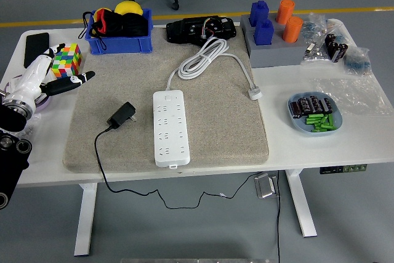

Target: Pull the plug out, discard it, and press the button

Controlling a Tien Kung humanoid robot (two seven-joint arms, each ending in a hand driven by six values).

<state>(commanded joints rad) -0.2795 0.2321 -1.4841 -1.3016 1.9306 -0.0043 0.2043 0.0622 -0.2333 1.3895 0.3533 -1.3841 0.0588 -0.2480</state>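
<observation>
Plug already lies loose beside the power strip, so the empty, spread-fingered left robot hand probably needs the button next.

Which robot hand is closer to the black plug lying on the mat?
Left. The left robot hand is up and to the left of the black plug, off the mat, fingers spread and empty. The right robot hand is out of view.
</observation>
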